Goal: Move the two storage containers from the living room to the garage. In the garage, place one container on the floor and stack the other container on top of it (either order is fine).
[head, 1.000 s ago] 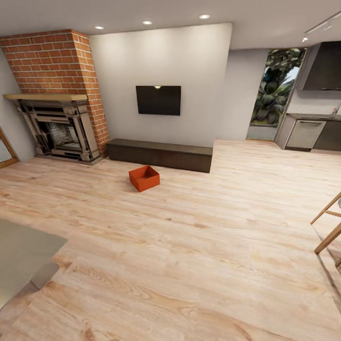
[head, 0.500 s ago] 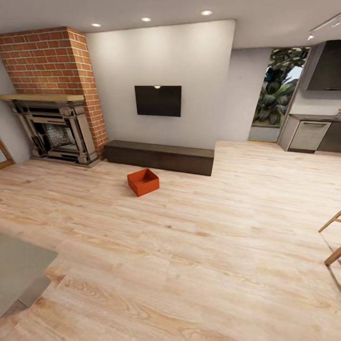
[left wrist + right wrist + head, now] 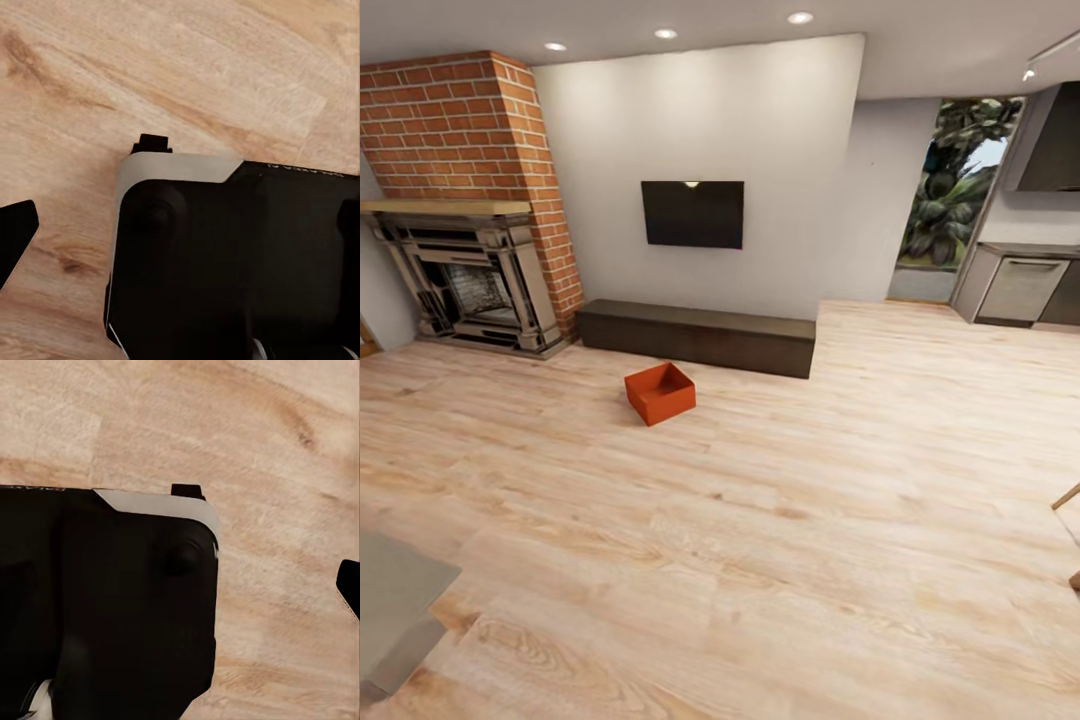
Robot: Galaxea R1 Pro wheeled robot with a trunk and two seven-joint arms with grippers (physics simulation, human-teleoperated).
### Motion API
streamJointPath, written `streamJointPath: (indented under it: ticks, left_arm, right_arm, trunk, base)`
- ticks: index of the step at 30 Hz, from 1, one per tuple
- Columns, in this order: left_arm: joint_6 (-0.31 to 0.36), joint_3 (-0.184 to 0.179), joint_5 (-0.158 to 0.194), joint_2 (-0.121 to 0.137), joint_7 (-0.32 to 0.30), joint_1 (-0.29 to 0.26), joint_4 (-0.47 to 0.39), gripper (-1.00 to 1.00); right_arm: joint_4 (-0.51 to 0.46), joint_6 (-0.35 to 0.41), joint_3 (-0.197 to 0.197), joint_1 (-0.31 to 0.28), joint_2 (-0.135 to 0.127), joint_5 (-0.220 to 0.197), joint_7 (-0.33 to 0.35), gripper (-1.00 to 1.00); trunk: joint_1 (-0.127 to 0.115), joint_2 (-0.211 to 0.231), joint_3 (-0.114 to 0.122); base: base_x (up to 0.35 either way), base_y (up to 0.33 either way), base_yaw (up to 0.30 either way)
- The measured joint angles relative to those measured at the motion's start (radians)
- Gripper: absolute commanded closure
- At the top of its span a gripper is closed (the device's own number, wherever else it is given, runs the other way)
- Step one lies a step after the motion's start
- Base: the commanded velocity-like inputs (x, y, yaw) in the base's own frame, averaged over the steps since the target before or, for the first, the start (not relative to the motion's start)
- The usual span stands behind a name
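Both wrist views look down at light wood plank floor (image 3: 187, 67) past a black robot body with a pale edge (image 3: 225, 255). A dark tip (image 3: 16, 232) sits at the edge of the left wrist view and another (image 3: 349, 585) at the edge of the right; whether either end effector is open or closed cannot be told.

The head view shows the room instead: 1 orange-red storage container (image 3: 660, 392) stands on the wood floor, apparently empty, just in front of a long dark low cabinet (image 3: 700, 337). A wall TV (image 3: 693, 213) hangs above, and a brick fireplace (image 3: 465, 200) stands to the left.
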Motion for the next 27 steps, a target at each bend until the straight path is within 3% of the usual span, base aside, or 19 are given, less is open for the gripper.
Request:
streamJointPath:
  ticks: [27]
  left_arm:
    - [0.000, 0.000, -0.002, 0.006, 0.000, 0.001, 0.000, -1.00]
  right_arm:
    - [0.000, 0.001, -0.001, 0.000, -0.003, -0.002, 0.000, -1.00]
  trunk:
    - [0.000, 0.000, 0.000]
  base:
    - [0.322, 0.000, 0.000]
